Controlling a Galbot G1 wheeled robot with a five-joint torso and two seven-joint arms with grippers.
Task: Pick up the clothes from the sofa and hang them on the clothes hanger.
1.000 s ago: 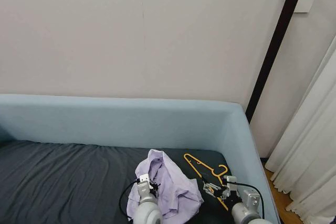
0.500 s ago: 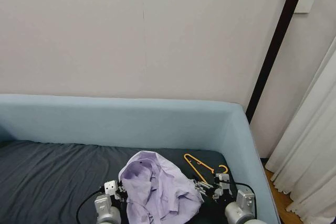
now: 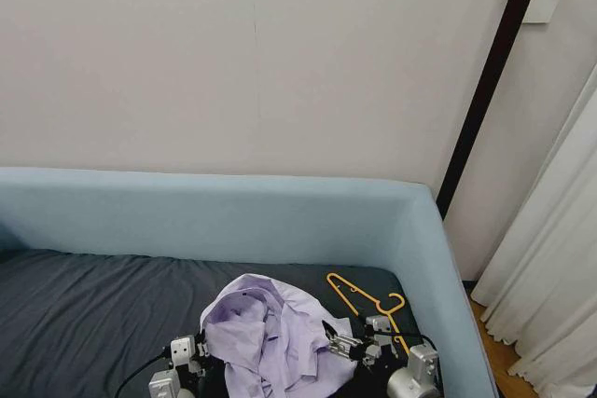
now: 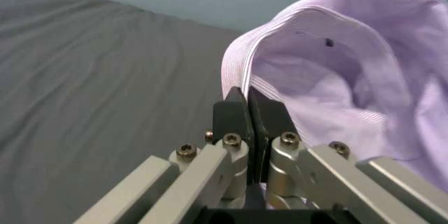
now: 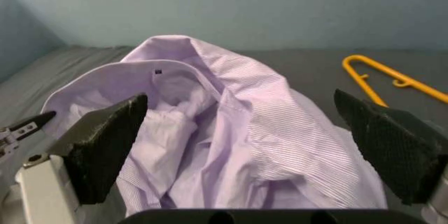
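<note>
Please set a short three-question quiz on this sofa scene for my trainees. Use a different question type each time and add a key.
1. True or false: the left gripper is shut on an edge of the lilac shirt.
2. Multiple choice: the orange hanger lies A) on the dark sofa seat beside the shirt, B) threaded through the shirt, C) on the floor.
3. Fill in: the right gripper faces the shirt with its fingers ____ (open or shut).

Key: 1 true; 2 A; 3 open.
</note>
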